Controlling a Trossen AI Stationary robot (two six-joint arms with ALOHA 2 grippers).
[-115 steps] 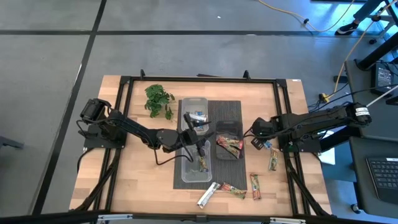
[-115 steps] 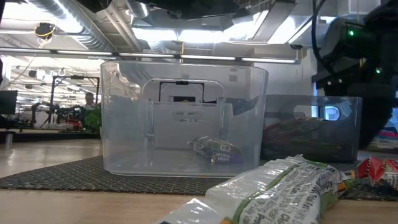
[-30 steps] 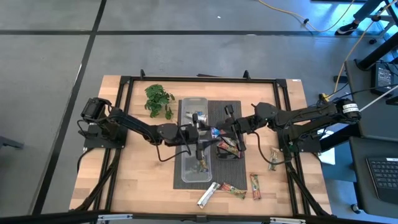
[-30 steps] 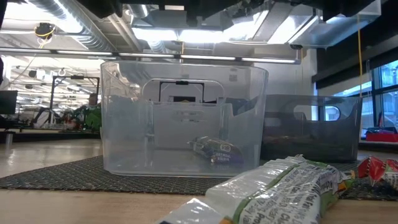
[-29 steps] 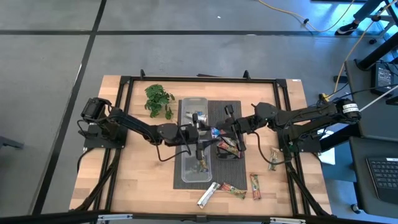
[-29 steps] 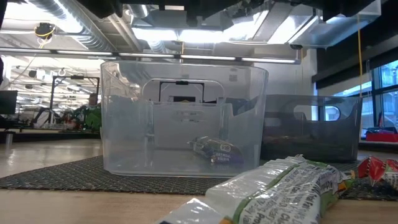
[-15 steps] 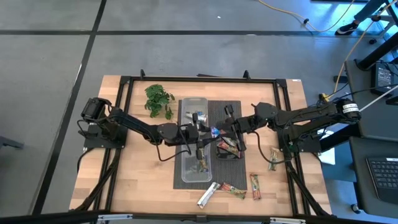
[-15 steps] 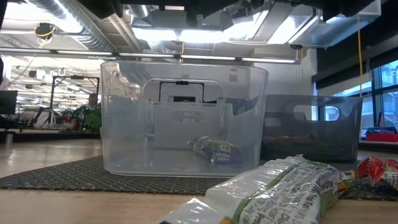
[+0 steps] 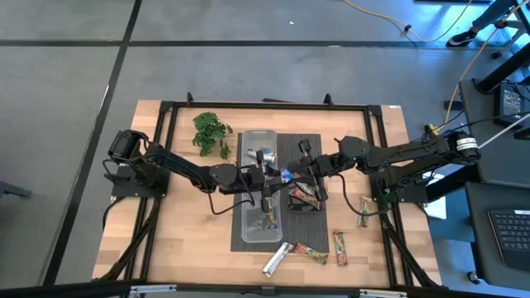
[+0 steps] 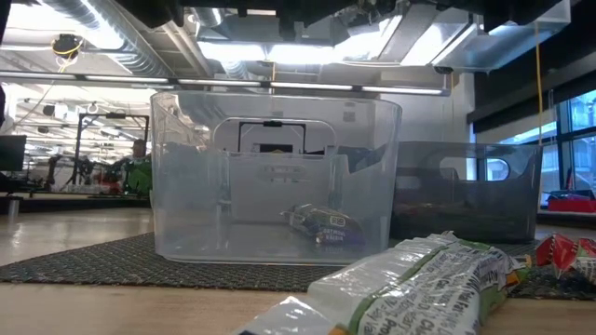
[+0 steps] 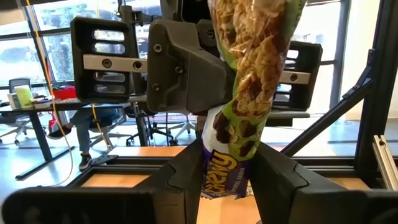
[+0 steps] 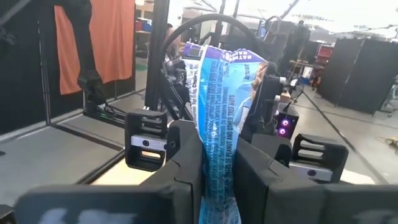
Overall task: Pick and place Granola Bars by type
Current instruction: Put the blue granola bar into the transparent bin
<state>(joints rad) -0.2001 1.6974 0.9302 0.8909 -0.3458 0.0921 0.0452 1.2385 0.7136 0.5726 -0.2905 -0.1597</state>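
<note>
High view, over the middle of the bench: closed from both sides on one blue granola bar (image 9: pixel 286 175), with the left gripper (image 9: pixel 273 175) reaching in from the left edge and the right gripper (image 9: pixel 300 172) from the right edge, tips nearly meeting above the line between the clear tub (image 9: pixel 243 190) and the dark tub (image 9: pixel 304 165). Held clear of the bench, upright in both wrist views. Left wrist view: pinched low between that arm's fingers (image 11: pixel 186 180), with a shiny wrapper, blue-purple with white lettering at the lower end, green higher up, printed with oat clusters and chocolate pieces. Right wrist view: same bar squeezed between that arm's fingers (image 12: pixel 183 168), showing its light blue back with fine print. Inside the clear tub, two more bars; inside the dark tub, red-green ones. On bare wood toward the near edge, a silver bar (image 9: pixel 277 258) touching a red-green bar (image 9: pixel 313 253), then an orange-brown bar (image 9: pixel 339 247) just beside, and another green bar (image 9: pixel 364 211) by the right rail. Beside the clear tub's far-left corner, a leafy sprig (image 9: pixel 211 132). Open wood along the left edge and near-left corner; far edge beyond the mesh mat (image 9: pixel 308 142) likewise open.
</note>
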